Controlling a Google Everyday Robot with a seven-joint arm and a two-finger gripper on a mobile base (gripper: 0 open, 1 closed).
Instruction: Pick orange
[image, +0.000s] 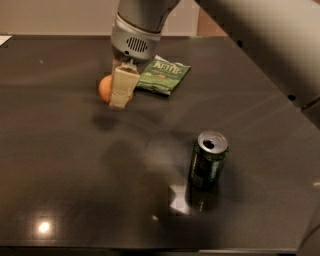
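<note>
The orange (104, 88) is a small round light-orange fruit, held between my gripper's fingers above the dark table (60, 165), left of centre. My gripper (113, 96) hangs down from the grey arm and is shut on the orange. One beige finger (122, 88) shows in front on the orange's right side; the other finger is hidden behind the fruit. A faint shadow lies on the table below the orange, so it is off the surface.
A green chip bag (163, 74) lies flat just right of the gripper. A green can (208, 159) stands upright at the front right. The arm's thick grey link (265, 40) spans the upper right.
</note>
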